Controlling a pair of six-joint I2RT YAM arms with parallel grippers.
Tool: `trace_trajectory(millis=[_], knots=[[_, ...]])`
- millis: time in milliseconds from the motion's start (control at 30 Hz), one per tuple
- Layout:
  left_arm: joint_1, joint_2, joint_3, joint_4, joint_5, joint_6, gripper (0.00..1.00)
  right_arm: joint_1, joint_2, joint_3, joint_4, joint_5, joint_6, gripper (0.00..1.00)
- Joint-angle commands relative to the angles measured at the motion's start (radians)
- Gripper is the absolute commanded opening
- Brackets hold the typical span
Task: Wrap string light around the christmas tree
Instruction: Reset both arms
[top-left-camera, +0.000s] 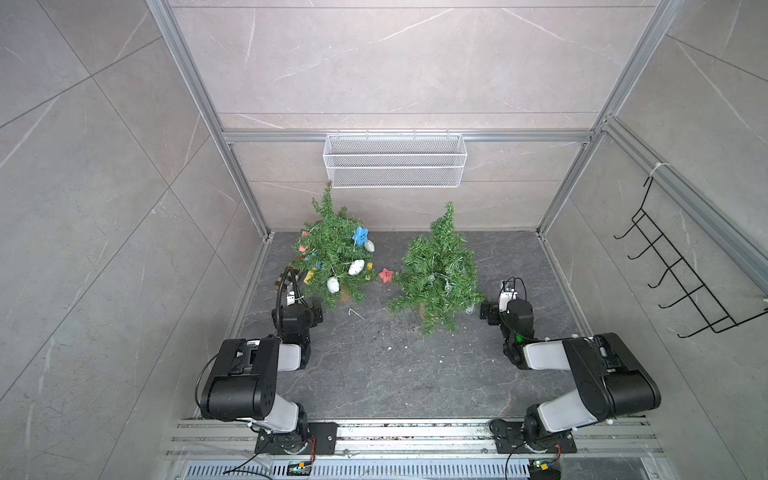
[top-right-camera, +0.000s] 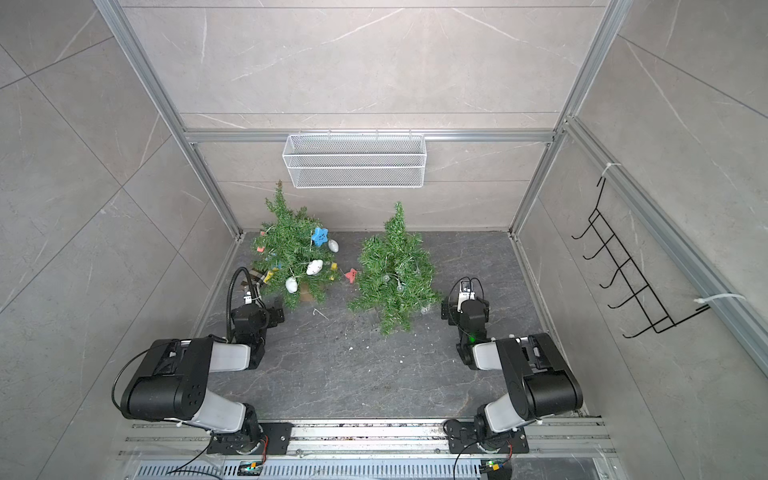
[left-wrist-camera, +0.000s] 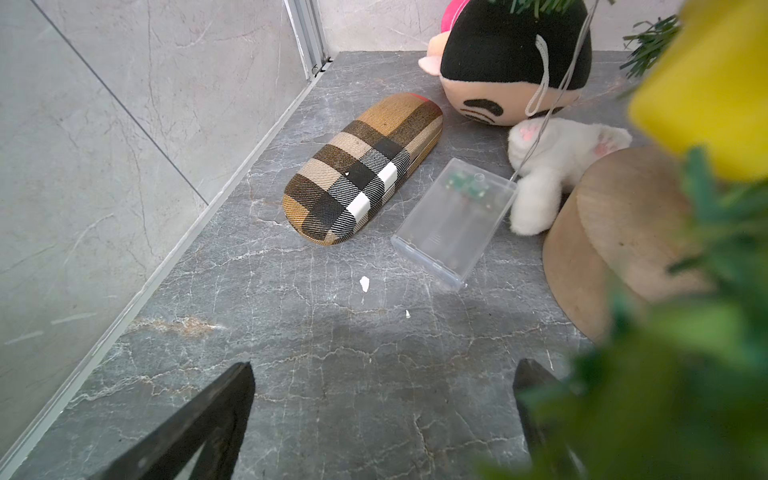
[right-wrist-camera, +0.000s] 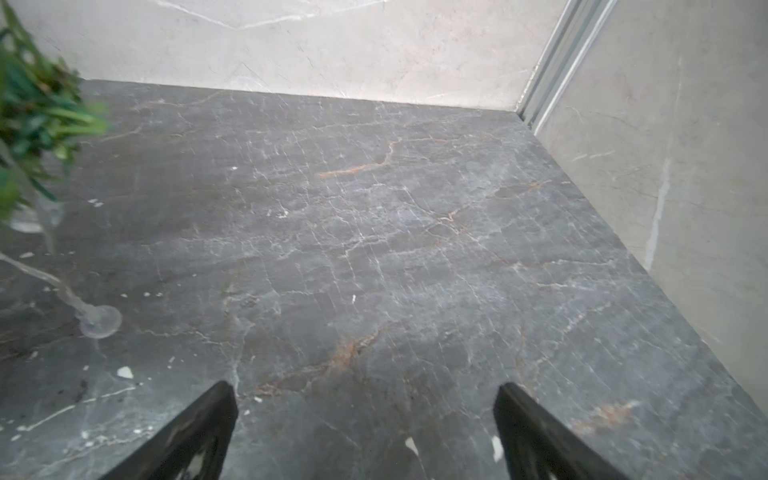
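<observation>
The bare christmas tree (top-left-camera: 438, 270) stands upright on the dark table (top-left-camera: 374, 374), and the string light (top-left-camera: 448, 286) already hangs on it. Clear bulbs show among its lower branches in both top views. One bulb (right-wrist-camera: 99, 322) lies on the table just beside the tree's foot, its wire rising back into the branches.

The right gripper (right-wrist-camera: 365, 386) sits low just to the right of that tree, released with its jaws wide apart and nothing between them. The left gripper (left-wrist-camera: 384, 365) is farther to the tree's left, beyond the decorated tree (top-left-camera: 332, 257), also spread wide and empty.

A red star (top-left-camera: 386, 275) lies on the table just left of the bare tree, between the two trees. A white mesh basket (top-left-camera: 395, 160) hangs on the wall rail behind and above the tree.

Well to the tree's left, past the decorated one, a clear battery box (left-wrist-camera: 455, 220) lies flat with a green circuit board (left-wrist-camera: 465, 187) inside it. A thin wire leads up from the box. Beside it rests a plaid glasses case (left-wrist-camera: 365, 166), closed, so its contents cannot be told. A white plush toy (left-wrist-camera: 557, 166) touches the box.
</observation>
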Motion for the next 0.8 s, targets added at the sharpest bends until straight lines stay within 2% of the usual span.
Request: trace_trajectory(millis=[0, 100, 167, 267, 333, 400, 767], knots=[[0.001, -0.005, 0.02, 0.046, 0.001, -0.01, 1.0, -0.003, -0.004, 0.015, 0.026, -0.022, 0.025, 0.99], [0.001, -0.005, 0.02, 0.046, 0.001, -0.01, 1.0, -0.003, -0.011, -0.025, 0.098, 0.002, 0.036, 0.99], [0.0, -0.005, 0.02, 0.047, 0.001, -0.01, 1.0, -0.002, -0.032, -0.041, 0.118, -0.027, 0.022, 0.99], [0.001, -0.005, 0.02, 0.046, 0.001, -0.009, 1.0, -0.002, -0.035, 0.004, 0.02, -0.013, 0.025, 0.99], [0.001, -0.005, 0.02, 0.045, 0.002, -0.01, 1.0, -0.003, 0.01, 0.001, 0.085, 0.021, 0.031, 0.99], [0.001, -0.005, 0.019, 0.045, 0.003, -0.01, 1.0, -0.004, -0.011, 0.013, 0.019, 0.025, 0.046, 0.99], [0.002, -0.005, 0.02, 0.046, 0.002, -0.013, 1.0, -0.002, -0.004, 0.01, 0.041, 0.033, 0.036, 0.99]])
